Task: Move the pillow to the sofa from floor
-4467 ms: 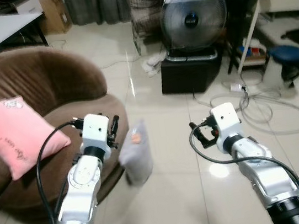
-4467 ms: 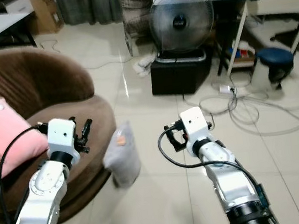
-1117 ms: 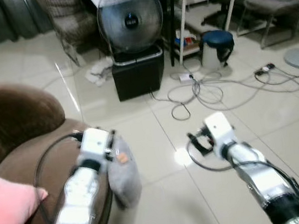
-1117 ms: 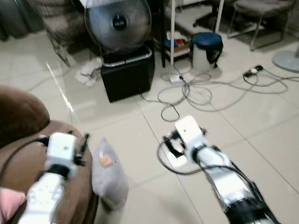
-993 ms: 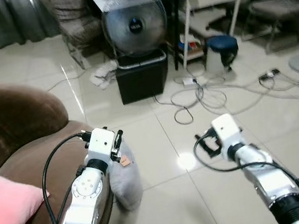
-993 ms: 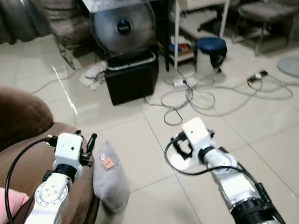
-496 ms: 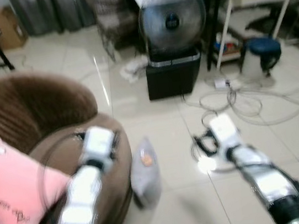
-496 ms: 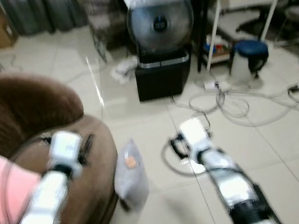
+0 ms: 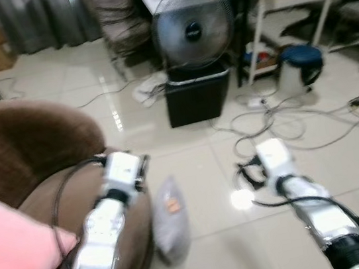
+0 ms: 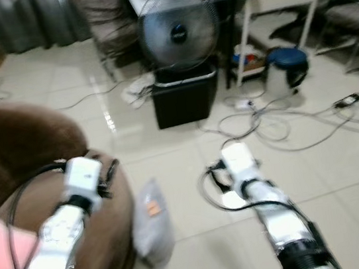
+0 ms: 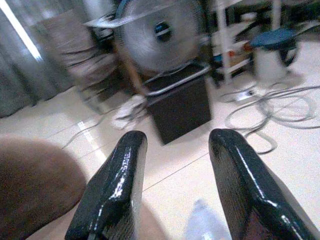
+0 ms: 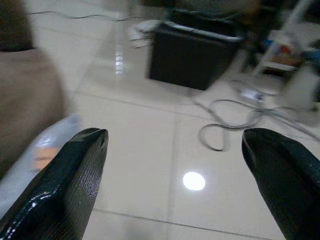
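In the left eye view, a grey pillow (image 9: 171, 226) is standing on the tiled floor (image 9: 189, 153), leaning just beside the front edge of the brown sofa (image 9: 33, 162), where a pink cushion (image 9: 14, 265) is lying on the seat. The left gripper (image 9: 142, 166) is hovering over the sofa's edge, near the pillow but apart from it, while the right gripper (image 9: 246, 173) is hanging over the bare floor, well apart from the pillow. A fan (image 9: 191, 29) is sitting on a black box (image 9: 197, 95) farther back. In the left wrist view, the left gripper's fingers (image 11: 117, 185) are standing parted, holding nothing, with the pillow's top showing below them. In the right wrist view, the right gripper's fingers (image 12: 65, 175) are spread wide and empty above the floor, with the pillow (image 12: 45, 150) lying off to one side.
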Motion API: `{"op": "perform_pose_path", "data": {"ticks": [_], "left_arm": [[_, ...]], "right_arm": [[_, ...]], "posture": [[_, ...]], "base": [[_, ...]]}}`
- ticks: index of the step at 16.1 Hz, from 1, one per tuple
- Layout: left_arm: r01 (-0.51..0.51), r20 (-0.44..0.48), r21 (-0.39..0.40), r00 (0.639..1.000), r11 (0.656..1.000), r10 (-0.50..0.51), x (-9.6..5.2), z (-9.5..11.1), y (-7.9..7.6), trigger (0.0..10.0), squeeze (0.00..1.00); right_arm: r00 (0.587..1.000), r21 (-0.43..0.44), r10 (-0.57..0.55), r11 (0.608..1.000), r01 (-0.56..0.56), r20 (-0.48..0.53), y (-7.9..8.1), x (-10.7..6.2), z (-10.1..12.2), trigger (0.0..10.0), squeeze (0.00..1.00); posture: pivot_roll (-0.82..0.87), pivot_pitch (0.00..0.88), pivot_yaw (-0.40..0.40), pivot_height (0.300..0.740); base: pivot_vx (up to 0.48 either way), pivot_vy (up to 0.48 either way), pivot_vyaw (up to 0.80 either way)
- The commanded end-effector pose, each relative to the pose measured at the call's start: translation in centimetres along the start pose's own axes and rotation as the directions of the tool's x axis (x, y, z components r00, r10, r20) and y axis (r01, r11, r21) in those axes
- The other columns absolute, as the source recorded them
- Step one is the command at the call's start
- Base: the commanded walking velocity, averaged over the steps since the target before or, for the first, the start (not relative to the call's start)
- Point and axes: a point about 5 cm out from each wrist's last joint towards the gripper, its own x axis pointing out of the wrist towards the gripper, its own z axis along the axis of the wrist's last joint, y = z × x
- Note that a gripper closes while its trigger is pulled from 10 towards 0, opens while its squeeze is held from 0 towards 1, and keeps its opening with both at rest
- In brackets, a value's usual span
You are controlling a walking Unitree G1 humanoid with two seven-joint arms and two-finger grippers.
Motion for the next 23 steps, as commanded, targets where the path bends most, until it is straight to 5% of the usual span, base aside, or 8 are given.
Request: {"op": "perform_pose_path", "data": {"ticks": [1,23], "left_arm": [[-0.026,-0.010,0.023,1.000,0.999,0.026,-0.20,-0.12,1.24,10.0,0.00],[-0.040,-0.019,0.025,0.999,0.999,0.041,-0.07,-0.25,1.24,10.0,0.00]], "right_arm": [[0.999,0.007,0.024,1.000,-0.025,0.025,0.95,0.30,0.60,10.0,0.00],[0.999,-0.002,0.029,1.000,-0.029,0.033,1.11,-0.12,0.98,10.0,0.00]], "posture": [[0.07,0.000,0.017,0.740],[0.06,0.000,0.018,0.740]], "base": [[0.315,0.000,0.00],[0.247,0.000,0.00]]}}
